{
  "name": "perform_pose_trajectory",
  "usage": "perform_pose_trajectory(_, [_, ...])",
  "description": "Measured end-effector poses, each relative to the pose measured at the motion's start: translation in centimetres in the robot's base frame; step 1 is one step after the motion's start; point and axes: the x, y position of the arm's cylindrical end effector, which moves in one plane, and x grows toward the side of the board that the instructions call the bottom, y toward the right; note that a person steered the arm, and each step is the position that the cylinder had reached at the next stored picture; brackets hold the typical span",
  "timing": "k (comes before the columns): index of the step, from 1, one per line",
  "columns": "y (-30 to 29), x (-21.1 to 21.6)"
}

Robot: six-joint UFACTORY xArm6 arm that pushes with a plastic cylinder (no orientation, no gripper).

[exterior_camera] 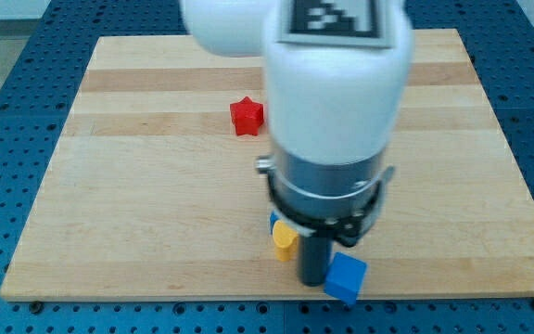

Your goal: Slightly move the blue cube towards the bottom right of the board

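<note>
The blue cube (346,276) sits near the bottom edge of the wooden board (137,186), right of centre. My dark rod comes down just left of it, and my tip (311,281) appears to touch the cube's left side. A yellow block (285,240) lies just left of the rod, with a bit of another blue block (273,221) showing above it, mostly hidden by the arm. A red star (247,116) lies at the upper middle of the board.
The large white and grey arm body (336,102) fills the middle of the view and hides the board behind it. The board's bottom edge (276,299) runs just below the cube, with blue perforated table beyond.
</note>
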Motion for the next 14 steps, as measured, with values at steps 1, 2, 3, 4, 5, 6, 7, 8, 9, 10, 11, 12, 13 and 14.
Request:
perform_pose_trajectory(1, [3.1,-1.2])
perform_pose_trajectory(2, [4.6,-2.1])
perform_pose_trajectory(3, [4.0,-2.1])
perform_pose_trajectory(4, [-0.3,0.3])
perform_pose_trajectory(5, [-2.3,1.4])
perform_pose_trajectory(6, [-2.3,1.4])
perform_pose_trajectory(7, [-1.7,1.3])
perform_pose_trajectory(8, [-0.7,1.4])
perform_pose_trajectory(9, [3.5,1.4])
perform_pose_trajectory(10, [7.8,0.5])
perform_pose_trajectory(11, [8.2,-4.6])
perform_pose_trajectory(12, [8.1,-8.0])
perform_pose_trajectory(13, [7.4,-7.7])
perform_pose_trajectory(14, [5.1,-8.1])
